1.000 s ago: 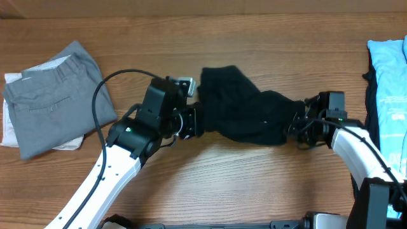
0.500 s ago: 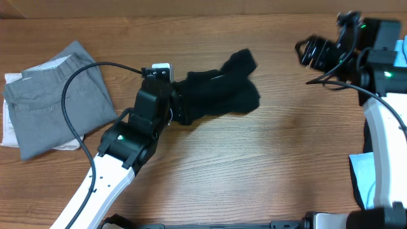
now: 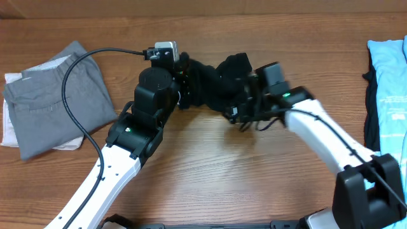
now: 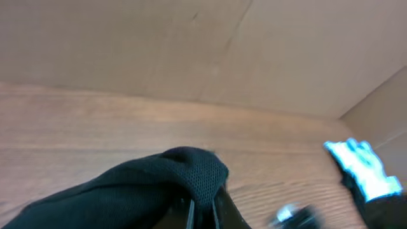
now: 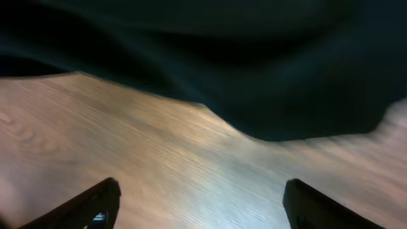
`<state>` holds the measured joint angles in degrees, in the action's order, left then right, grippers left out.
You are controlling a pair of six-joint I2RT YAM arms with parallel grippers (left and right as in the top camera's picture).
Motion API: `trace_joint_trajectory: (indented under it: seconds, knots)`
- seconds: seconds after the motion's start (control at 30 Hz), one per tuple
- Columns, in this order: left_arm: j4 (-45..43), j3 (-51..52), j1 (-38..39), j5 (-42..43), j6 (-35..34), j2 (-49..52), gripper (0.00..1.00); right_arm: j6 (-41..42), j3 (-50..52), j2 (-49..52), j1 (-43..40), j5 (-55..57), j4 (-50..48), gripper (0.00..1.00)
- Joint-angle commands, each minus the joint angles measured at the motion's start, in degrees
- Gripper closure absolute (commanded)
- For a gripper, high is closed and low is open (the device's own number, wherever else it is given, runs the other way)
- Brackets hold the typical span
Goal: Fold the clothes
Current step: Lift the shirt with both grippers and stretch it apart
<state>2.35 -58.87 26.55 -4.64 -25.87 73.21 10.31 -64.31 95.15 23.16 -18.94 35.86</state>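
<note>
seeing black garment (image 3: 216, 79) hanging from the left gripper over the wooden table (image 3: 210, 172), a bit behind centre, nowhere near flat. reading left gripper (image 3: 184, 89) as pinched narrow on the garment's left end. in the left wrist view can make out fingers (image 4: 189, 213) close together, cloth draped over and between them, a fold of fabric raised off the wood. putting right gripper (image 3: 237, 114) at the garment's lower right edge, just beside the fabric; cannot tell contact from overhead. from the right wrist view: fingers (image 5: 95, 203) spread wide, bare wood between them, black cloth filling the top of the frame just ahead, nothing gripped. noting grey trousers (image 3: 54, 95) folded at far left, lying on top of a white item (image 3: 9, 130), well apart from the black garment. also light blue garment (image 3: 388, 70) at the right table edge with a dark item (image 3: 369, 127) just beside it, both well apart from the grippers. same blue patch visible, blurred, at the right of the left wrist view. black cable (image 3: 63, 95) from the left arm looping across the trousers.
</note>
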Motion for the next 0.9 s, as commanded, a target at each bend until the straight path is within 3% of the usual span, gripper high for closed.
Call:
trace_joint_trajectory:
  seconds: [0.0,0.13,0.23,0.5,0.6,0.87]
  knots:
    - [-3.15,-1.18,0.17,4.15,-2.49,-0.63,0.94,9.97,3.02,-0.39,5.90,7.67,-8.66,0.11]
    - [-5.95,-1.22,0.17,4.26,-4.07,-0.90,0.96,20.06,5.53,-0.39,11.21,12.13,-20.83,0.09]
    - [-6.71,-1.40,0.17,4.17,-4.22,-1.25,0.96,20.33,5.64,-0.39,13.90,13.84,-25.86,0.07]
    - [-10.01,-1.42,0.17,2.80,-9.53,-1.33,0.96,32.20,5.66,-0.39,16.28,21.42,-26.97,0.05]
    - [-10.75,-1.42,0.17,3.23,-11.34,-1.38,0.96,38.36,5.70,-0.39,16.26,24.11,-28.65,0.09]
    - [-12.31,-1.42,0.17,2.45,-15.50,-1.92,0.96,39.45,5.70,-0.39,16.33,17.77,-34.75,0.14]
